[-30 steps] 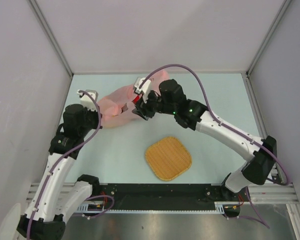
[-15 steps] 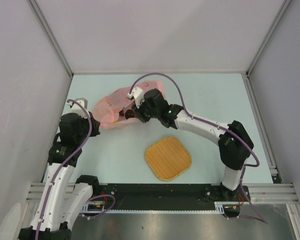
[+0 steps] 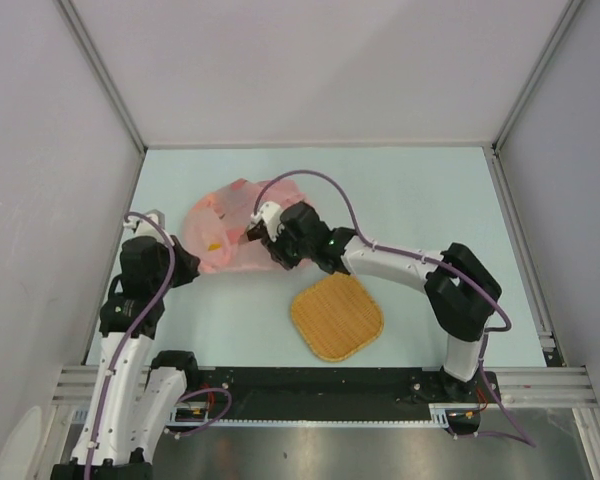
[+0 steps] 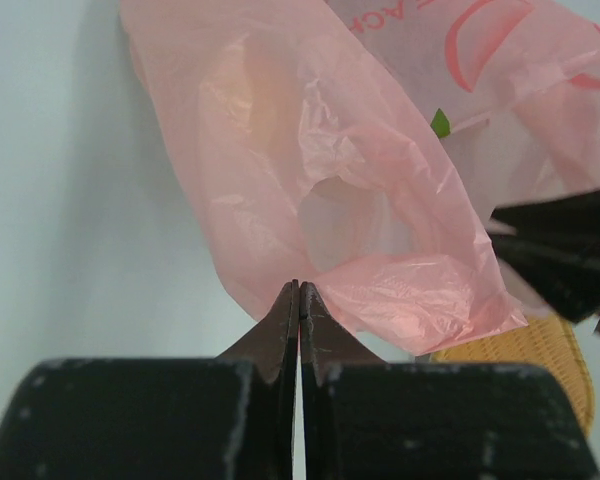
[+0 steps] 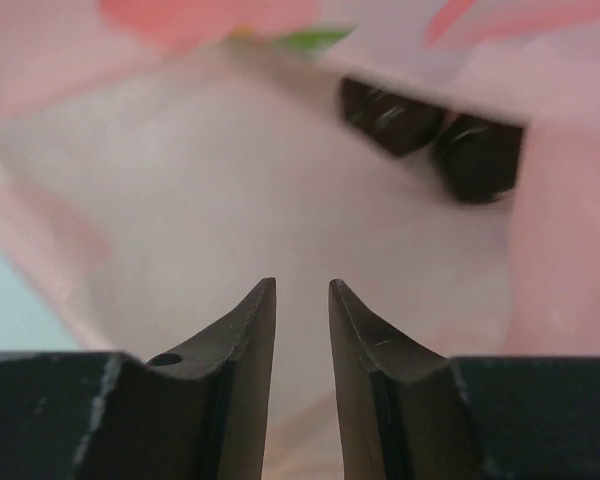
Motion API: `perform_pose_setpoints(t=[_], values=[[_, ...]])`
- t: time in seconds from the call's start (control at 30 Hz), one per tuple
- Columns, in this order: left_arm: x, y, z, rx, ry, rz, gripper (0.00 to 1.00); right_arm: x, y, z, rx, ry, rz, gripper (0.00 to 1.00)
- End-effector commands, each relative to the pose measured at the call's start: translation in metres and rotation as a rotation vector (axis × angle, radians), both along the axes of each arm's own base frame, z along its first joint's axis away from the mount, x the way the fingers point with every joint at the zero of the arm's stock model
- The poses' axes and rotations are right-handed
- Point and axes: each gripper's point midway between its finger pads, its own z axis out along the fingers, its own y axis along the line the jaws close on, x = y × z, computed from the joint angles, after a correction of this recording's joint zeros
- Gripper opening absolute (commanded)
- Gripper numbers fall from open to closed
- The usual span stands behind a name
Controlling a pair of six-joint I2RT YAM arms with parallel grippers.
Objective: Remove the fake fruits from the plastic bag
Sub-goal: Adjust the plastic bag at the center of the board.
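The pink plastic bag [image 3: 215, 225] lies on the table at the left. My left gripper [image 3: 188, 268] is shut on its near edge [image 4: 300, 290]. My right gripper [image 3: 252, 236] reaches into the bag's mouth from the right, with its jaws a little apart and nothing between them [image 5: 302, 285]. Inside the bag [image 5: 180, 180], two dark plums [image 5: 390, 115] [image 5: 477, 155] lie ahead and to the right of the fingertips. A green leaf [image 5: 315, 40] shows beyond them. A yellowish fruit [image 4: 250, 90] shows through the plastic. The other fruits are hidden.
A woven orange-tan square tray [image 3: 337, 315] lies on the table near the middle front, just right of the bag; its corner shows in the left wrist view [image 4: 540, 350]. Grey walls close in the table's left, back and right sides.
My right gripper has come down into the bag's mouth. My left arm has drawn back toward the near left, and the bag has shifted and settled lower with it.
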Motion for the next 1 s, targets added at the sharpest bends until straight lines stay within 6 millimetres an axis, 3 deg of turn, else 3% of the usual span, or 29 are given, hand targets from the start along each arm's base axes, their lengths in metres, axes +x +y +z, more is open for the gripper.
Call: perform_pose_setpoints(t=[0.0, 0.13, 0.17, 0.2, 0.23, 0.27, 0.33, 0.37, 0.4, 0.53, 0.6, 0.63, 0.7, 0.73, 0.83, 0.97], values=[[0.008, -0.015, 0.012, -0.065, -0.038, -0.052, 0.0, 0.051, 0.013, 0.055, 0.132, -0.1, -0.074, 0.33], [0.018, -0.032, 0.03, -0.125, -0.08, -0.125, 0.0, 0.08, 0.019, 0.064, 0.147, -0.129, -0.09, 0.33], [0.02, -0.033, 0.035, -0.13, -0.091, -0.131, 0.0, 0.086, 0.024, 0.049, 0.125, -0.115, -0.086, 0.33], [0.023, -0.034, 0.041, -0.13, -0.105, -0.134, 0.0, 0.096, 0.031, 0.06, 0.146, -0.138, -0.089, 0.33], [0.026, -0.032, 0.042, -0.126, -0.103, -0.126, 0.0, 0.104, 0.031, 0.058, 0.137, -0.146, -0.102, 0.33], [0.028, -0.03, 0.046, -0.122, -0.109, -0.116, 0.0, 0.116, 0.031, 0.039, 0.109, -0.134, -0.12, 0.33], [0.032, -0.028, 0.056, -0.113, -0.132, -0.108, 0.0, 0.137, 0.034, 0.048, 0.12, -0.164, -0.163, 0.33], [0.034, -0.026, 0.057, -0.111, -0.132, -0.102, 0.0, 0.149, 0.031, 0.049, 0.123, -0.175, -0.186, 0.33], [0.036, -0.025, 0.063, -0.108, -0.144, -0.098, 0.0, 0.157, 0.029, 0.036, 0.099, -0.172, -0.206, 0.33], [0.042, -0.022, 0.072, -0.106, -0.167, -0.09, 0.0, 0.18, 0.02, 0.048, 0.109, -0.209, -0.279, 0.31], [0.045, -0.023, 0.08, -0.101, -0.186, -0.099, 0.0, 0.179, 0.018, 0.063, 0.135, -0.221, -0.286, 0.31], [0.046, -0.022, 0.083, -0.097, -0.195, -0.099, 0.0, 0.174, 0.017, 0.092, 0.175, -0.257, -0.282, 0.33], [0.05, -0.023, 0.087, -0.096, -0.204, -0.107, 0.0, 0.163, 0.016, 0.104, 0.184, -0.271, -0.265, 0.4], [0.052, -0.024, 0.089, -0.097, -0.212, -0.11, 0.0, 0.15, 0.017, 0.134, 0.232, -0.296, -0.244, 0.48], [0.054, -0.026, 0.086, -0.107, -0.206, -0.115, 0.0, 0.119, 0.018, 0.158, 0.283, -0.274, -0.175, 0.51], [0.057, -0.026, 0.089, -0.119, -0.207, -0.106, 0.0, 0.082, 0.023, 0.148, 0.276, -0.202, -0.072, 0.4]])
